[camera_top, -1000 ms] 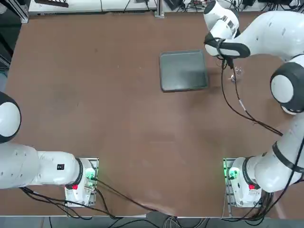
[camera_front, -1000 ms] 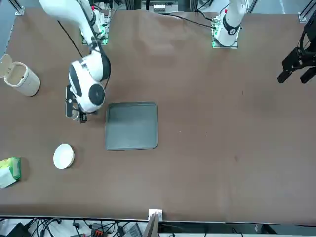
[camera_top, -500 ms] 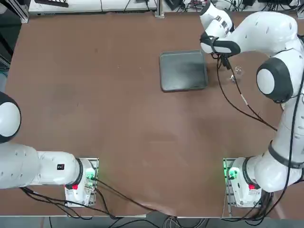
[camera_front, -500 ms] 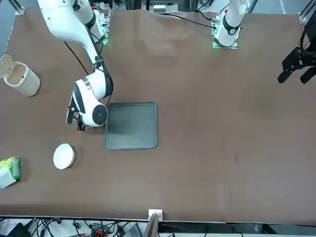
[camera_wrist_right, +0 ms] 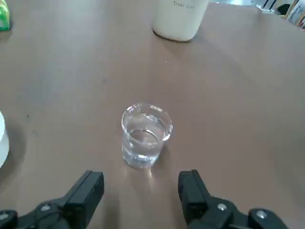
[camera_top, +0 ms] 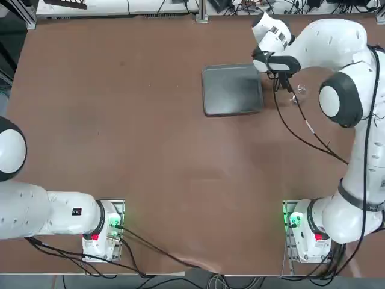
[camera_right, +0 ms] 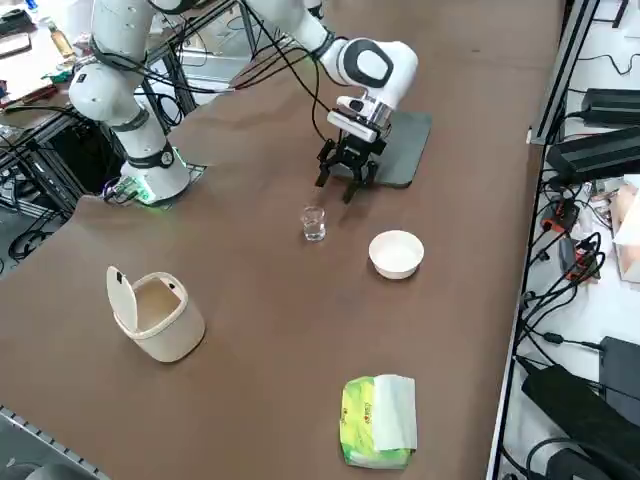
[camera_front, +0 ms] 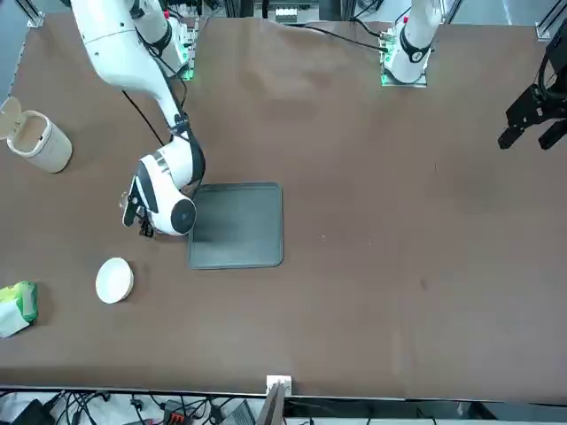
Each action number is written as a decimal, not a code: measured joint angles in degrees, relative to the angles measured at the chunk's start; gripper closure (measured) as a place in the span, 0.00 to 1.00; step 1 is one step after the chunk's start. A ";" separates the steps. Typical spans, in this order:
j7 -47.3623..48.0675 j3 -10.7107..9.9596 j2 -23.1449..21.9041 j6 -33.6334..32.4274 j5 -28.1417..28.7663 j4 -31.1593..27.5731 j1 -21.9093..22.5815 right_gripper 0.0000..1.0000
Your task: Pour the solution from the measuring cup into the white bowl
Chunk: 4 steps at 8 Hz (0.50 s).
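The measuring cup point(camera_right: 314, 223) point(camera_wrist_right: 145, 136) point(camera_top: 301, 90) is a tiny clear glass with liquid in its lower part. It stands upright on the brown table. My right gripper point(camera_right: 338, 185) point(camera_wrist_right: 140, 191) point(camera_top: 284, 83) point(camera_front: 137, 221) hangs low just beside it, on the tray's side. Its fingers are open, with nothing between them. The cup stands a little beyond the fingertips point(camera_wrist_right: 88, 188), centred on the gap. The white bowl point(camera_right: 396, 253) point(camera_front: 114, 280) sits a short way to the side of the cup, and only its rim point(camera_wrist_right: 1, 138) shows in the wrist view. In the top view the arm hides the bowl.
The grey square tray point(camera_top: 233, 90) point(camera_front: 236, 226) point(camera_right: 405, 140) lies right beside the gripper. An off-white mug-like vessel point(camera_right: 155, 315) point(camera_front: 35, 140) point(camera_wrist_right: 180, 16) with an open lid stands farther out. A green packet point(camera_right: 378, 420) point(camera_front: 16, 305) lies near the table's corner.
My right wrist has swung round and come down beside the tray, bringing the open fingers closer to the cup. The cup and bowl have not moved.
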 joint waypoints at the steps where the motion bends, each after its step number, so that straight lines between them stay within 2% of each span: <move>1: 1.45 -0.28 0.91 0.00 -0.97 0.02 -0.03 0.06; 4: 4.89 -0.58 2.06 0.69 -5.22 0.11 -0.04 0.06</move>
